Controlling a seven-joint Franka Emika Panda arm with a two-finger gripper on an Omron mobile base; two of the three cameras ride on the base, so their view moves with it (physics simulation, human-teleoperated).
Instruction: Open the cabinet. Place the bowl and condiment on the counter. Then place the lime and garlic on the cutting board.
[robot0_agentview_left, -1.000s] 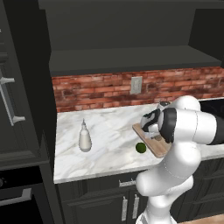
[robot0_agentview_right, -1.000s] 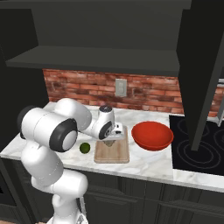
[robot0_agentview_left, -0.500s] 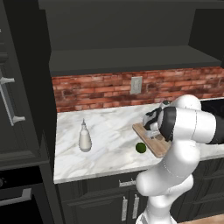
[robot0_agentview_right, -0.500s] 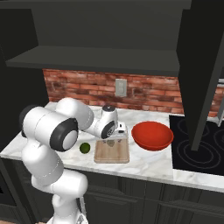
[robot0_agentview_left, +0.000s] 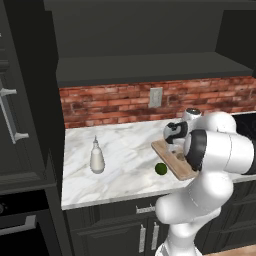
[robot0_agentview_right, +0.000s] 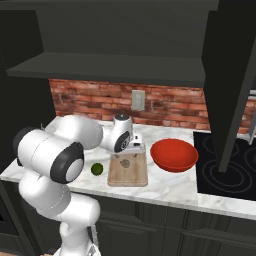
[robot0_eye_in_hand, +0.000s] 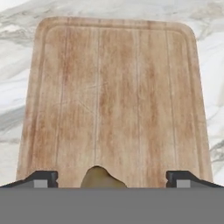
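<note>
The brownish garlic lies on the wooden cutting board. My gripper hovers just above it, open. In the hand view the garlic sits low between my spread fingertips, apart from both, on the cutting board. The dark green lime rests on the marble counter left of the board. The red bowl stands right of the board. The white condiment stands upright on the counter, far left of the lime. The cabinet is open.
A black stovetop lies right of the bowl. The open cabinet door hangs over it. A brick backsplash with an outlet runs behind the counter. A tall dark side cabinet bounds the counter on the left.
My gripper has gone from nearly shut to wide open and let go of the garlic, which now rests on the cutting board. The hand has barely moved.
</note>
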